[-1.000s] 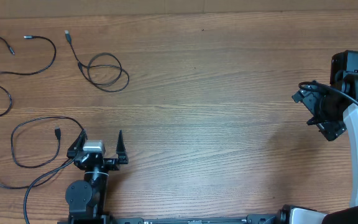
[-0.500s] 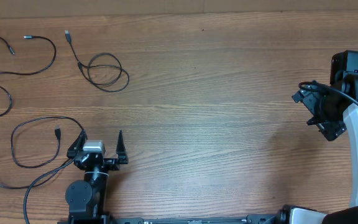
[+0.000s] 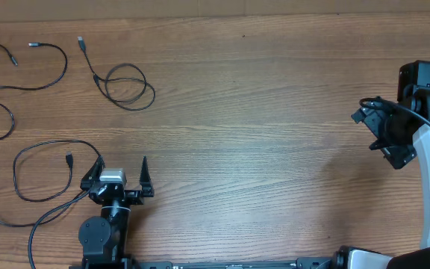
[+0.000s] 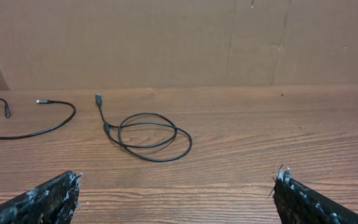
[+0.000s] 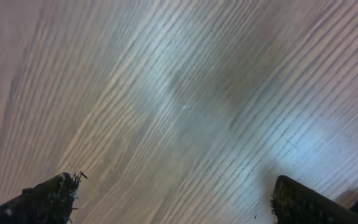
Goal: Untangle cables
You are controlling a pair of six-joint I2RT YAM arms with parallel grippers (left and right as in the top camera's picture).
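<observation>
- Left gripper point(image 3: 122, 164) and right gripper point(image 3: 378, 138): jaws wide, both empty.
- Thin black cables: looped cable point(image 3: 47, 144) just left of the left gripper, coiled cable point(image 3: 129, 86) ahead, third cable point(image 3: 21, 90) ahead-left.
- None crosses another, so they look separated. The right arm is moving.

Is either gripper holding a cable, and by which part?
Nothing is held: the left gripper and right gripper are open and empty; the cables lie on the table.

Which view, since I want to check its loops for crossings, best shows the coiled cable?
Left wrist: the coiled cable lies close ahead, its overlapping loops and plug end clear. Overhead shows it whole but small. Right wrist does not show it.
</observation>
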